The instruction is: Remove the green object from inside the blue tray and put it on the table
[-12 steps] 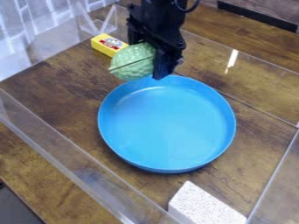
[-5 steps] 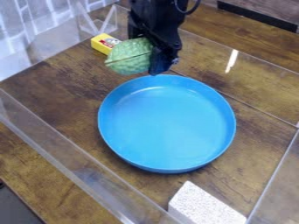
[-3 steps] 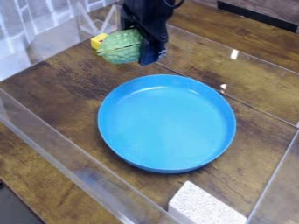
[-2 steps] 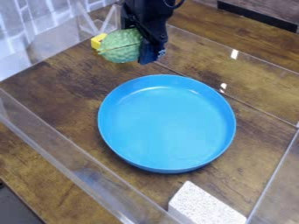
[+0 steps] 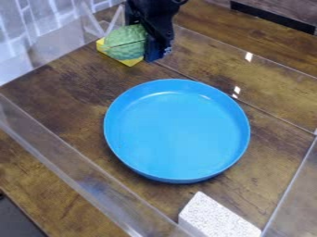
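My black gripper [image 5: 140, 43] is at the top of the view, shut on the green object [image 5: 124, 43], a light green bumpy gourd-like toy. The toy hangs to the upper left of the blue tray [image 5: 177, 128], outside its rim and over the dark wooden table [image 5: 69, 97]. It partly covers a small yellow block [image 5: 107, 43] behind it. Whether the toy touches the table cannot be told. The round blue tray lies in the middle of the table with nothing in it.
A white speckled block [image 5: 221, 217] sits at the near edge, lower right of the tray. Clear acrylic walls [image 5: 62, 157] border the table along the front and the sides.
The gripper has carried the green object up and to the left in the picture, from the tray's far rim to beside the yellow block. The tray has stayed still.
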Controlling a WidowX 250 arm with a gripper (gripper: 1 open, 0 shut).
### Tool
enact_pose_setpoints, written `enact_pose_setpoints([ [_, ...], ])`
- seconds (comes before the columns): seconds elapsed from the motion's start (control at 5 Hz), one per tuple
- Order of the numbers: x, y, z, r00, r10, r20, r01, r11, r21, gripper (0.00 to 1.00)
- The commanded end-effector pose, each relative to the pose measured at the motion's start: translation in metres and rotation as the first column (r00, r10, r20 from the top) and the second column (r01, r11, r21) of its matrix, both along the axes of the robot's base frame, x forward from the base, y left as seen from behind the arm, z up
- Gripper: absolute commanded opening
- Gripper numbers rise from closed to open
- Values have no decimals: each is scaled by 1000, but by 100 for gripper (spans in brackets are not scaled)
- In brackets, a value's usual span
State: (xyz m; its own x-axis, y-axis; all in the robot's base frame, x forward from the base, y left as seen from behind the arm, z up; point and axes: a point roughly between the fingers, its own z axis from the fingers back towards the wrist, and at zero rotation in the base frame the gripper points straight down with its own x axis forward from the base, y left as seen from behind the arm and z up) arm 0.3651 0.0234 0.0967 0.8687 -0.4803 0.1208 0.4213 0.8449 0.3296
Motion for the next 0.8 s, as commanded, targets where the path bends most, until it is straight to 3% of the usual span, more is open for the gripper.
enact_pose_setpoints([
  [0.0, 5, 3, 19, 997, 9, 71, -9, 1000, 0, 0],
  [0.6, -2, -7, 13, 996, -2, 88, 2, 1000, 4, 0],
])
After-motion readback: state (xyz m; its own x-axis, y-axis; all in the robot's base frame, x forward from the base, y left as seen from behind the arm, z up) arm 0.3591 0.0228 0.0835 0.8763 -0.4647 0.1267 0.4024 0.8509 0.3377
